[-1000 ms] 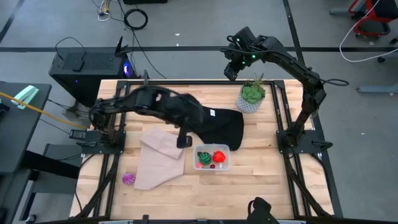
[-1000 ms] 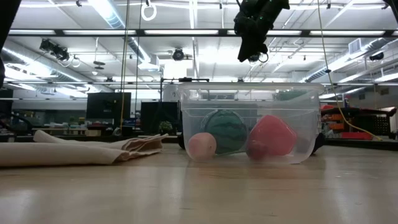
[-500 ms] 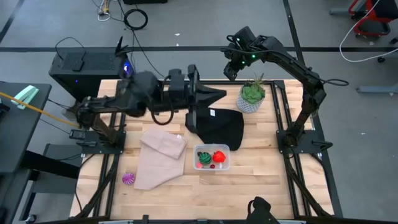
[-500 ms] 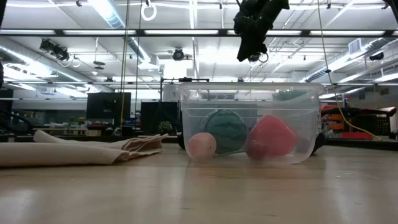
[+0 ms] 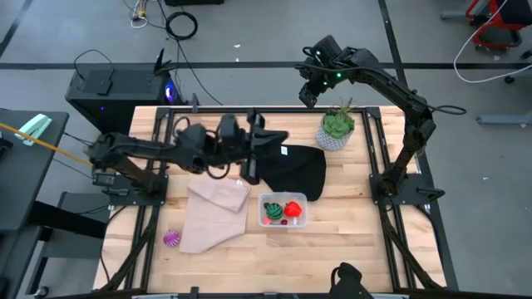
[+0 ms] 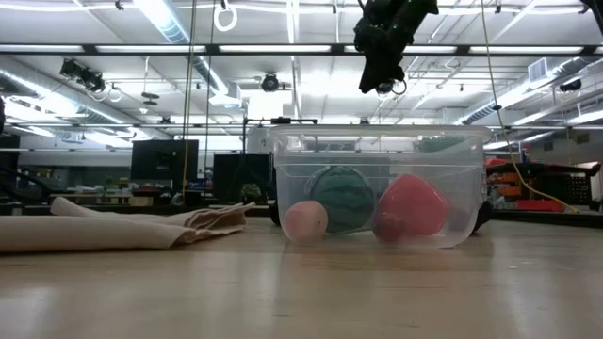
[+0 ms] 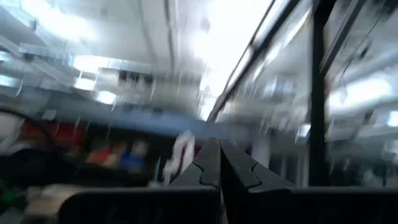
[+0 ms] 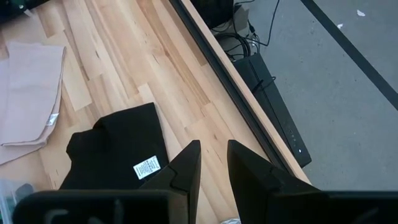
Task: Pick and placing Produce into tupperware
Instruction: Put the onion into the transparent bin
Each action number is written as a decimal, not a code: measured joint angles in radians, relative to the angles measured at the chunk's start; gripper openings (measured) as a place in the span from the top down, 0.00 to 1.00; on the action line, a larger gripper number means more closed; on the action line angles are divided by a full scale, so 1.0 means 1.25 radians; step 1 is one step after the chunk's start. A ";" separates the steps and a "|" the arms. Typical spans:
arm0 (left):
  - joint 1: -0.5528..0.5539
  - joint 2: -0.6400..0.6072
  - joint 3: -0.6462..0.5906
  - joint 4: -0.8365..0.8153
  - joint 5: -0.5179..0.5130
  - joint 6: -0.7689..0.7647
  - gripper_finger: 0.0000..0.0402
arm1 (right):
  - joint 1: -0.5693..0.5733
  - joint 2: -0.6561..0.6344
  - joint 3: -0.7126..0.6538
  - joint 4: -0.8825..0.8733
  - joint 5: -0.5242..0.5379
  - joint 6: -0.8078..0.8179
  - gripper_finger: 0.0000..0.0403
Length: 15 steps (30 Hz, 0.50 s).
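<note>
The clear tupperware (image 5: 283,210) stands on the wooden table near its near-middle, and its flat base rests on the wood in the low view (image 6: 377,188). Inside lie the red piece (image 5: 293,208), the dark-green striped ball (image 5: 272,212) and a small pale pink ball (image 6: 306,221). The purple ribbed ball (image 5: 172,238) lies on the table by the beige cloth's near left corner. My left gripper (image 5: 270,137) hangs shut and tilted upward above the black cloth, holding nothing; its fingers meet (image 7: 219,163). My right gripper (image 5: 309,95) waits high over the far edge, slightly open (image 8: 212,165).
A black cloth (image 5: 295,166) lies far of the container. A beige cloth (image 5: 216,208) lies to the container's left. A leafy plant in a pale pot (image 5: 336,129) stands at the far right. Bare wood shows to the right of the container and along the near edge.
My left gripper has risen from just left of the container, where it pointed down. It has swung toward the far side and tipped up past level. The container and its pieces have stayed put.
</note>
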<state>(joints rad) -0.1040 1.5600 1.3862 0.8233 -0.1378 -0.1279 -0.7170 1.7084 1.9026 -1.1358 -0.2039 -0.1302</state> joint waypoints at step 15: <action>-0.048 -0.208 -0.385 0.223 -0.160 0.052 1.00 | 0.000 0.000 0.000 0.000 0.000 0.003 0.78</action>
<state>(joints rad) -0.1644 1.2995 0.9049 1.1016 -0.3378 -0.0631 -0.7173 1.7084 1.9026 -1.1358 -0.2039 -0.1268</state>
